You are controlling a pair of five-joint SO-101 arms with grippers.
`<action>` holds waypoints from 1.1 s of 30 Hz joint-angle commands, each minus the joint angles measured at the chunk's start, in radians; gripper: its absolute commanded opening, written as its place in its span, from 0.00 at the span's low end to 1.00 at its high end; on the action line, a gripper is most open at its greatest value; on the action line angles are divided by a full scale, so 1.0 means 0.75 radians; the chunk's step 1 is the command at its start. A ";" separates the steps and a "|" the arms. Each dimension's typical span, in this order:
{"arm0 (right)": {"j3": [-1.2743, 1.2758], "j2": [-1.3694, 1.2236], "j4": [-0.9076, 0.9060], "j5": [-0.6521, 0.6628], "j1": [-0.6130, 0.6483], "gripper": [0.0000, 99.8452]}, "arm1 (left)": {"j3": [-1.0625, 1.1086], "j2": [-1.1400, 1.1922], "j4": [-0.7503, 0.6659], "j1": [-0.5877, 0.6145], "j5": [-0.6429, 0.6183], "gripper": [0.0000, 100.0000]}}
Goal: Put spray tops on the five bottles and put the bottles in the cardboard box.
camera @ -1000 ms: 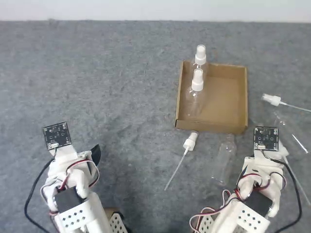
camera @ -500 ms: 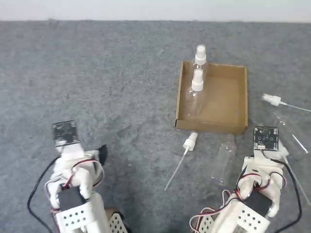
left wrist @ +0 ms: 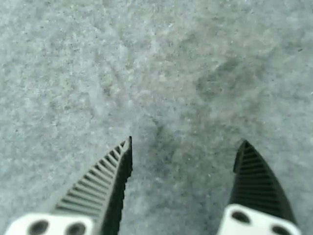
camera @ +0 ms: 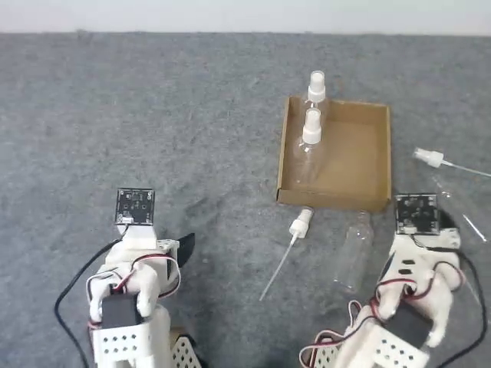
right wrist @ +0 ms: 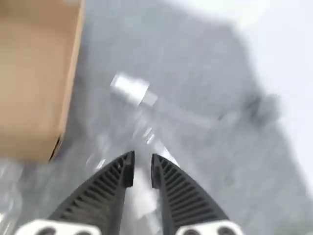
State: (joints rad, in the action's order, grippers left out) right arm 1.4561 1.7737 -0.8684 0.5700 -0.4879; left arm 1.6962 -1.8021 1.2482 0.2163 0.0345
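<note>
At the lower left of the high view, the left arm stands over the bare grey table (camera: 153,115). In its wrist view the left claw (left wrist: 186,147) has its jaws wide apart with nothing between them. It is well apart from every task thing.

Right of centre, a loose spray top (camera: 301,223) lies on the table just below the cardboard box (camera: 334,201), its thin dip tube trailing toward the lower left. It looks small and light. The tube is probably flexible and would bend or flick, so the stiff white head seems the place to pinch.

Just right of it, an uncapped clear bottle (camera: 354,249) lies on its side with its neck toward the box. It appears to be thin, empty plastic, so it is likely light, smooth, apt to roll, and easily dented by a hard squeeze. A modest grip across the body near the shoulder seems safest and leaves the neck free for the top.

In the box, a capped bottle (camera: 308,149) rests along the left wall, and a second capped bottle (camera: 316,90) sits at the upper left corner.

At the lower right, the right claw (right wrist: 142,159) has its jaws almost together and clamps nothing that can be made out. Something clear beneath it is too blurred to name. Beyond it, a second spray top (camera: 430,158) lies right of the box, its tube pointing right.
</note>
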 commanded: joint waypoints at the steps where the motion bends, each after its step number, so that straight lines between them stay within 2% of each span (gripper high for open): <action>1: -0.366 -0.261 -0.019 0.031 -0.013 0.04 | -0.015 -0.010 0.010 -0.010 0.012 0.31; 7: -0.927 -1.134 -0.021 0.131 -0.083 0.21 | -0.015 -0.010 0.010 -0.010 0.012 0.31; 12: -1.448 -1.844 -0.181 0.256 -0.114 0.22 | -0.015 -0.010 0.010 -0.010 0.012 0.31; 16: -1.780 -2.243 -0.283 0.348 -0.116 0.21 | -0.013 -0.010 0.008 -0.008 0.014 0.31; 20: -1.921 -2.491 -0.294 0.401 -0.111 0.21 | -0.013 -0.010 -0.025 0.027 0.045 0.31; 25: -1.970 -2.656 -0.328 0.405 -0.109 0.22 | -0.017 -0.010 -0.213 0.045 0.389 0.31; 28: -1.980 -2.734 -0.324 0.436 -0.114 0.24 | -0.036 -0.002 -0.278 0.039 0.456 0.31; 31: -1.984 -2.798 -0.332 0.462 -0.114 0.30 | -0.157 0.004 -0.262 0.037 0.499 0.27; 33: -1.984 -2.832 -0.332 0.473 -0.114 0.30 | -0.306 0.045 -0.182 0.014 0.505 0.25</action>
State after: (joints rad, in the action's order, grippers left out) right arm 0.0245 -0.3544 -1.1047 0.9014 -0.5616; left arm 1.6594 -1.8021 1.0748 0.2440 0.3859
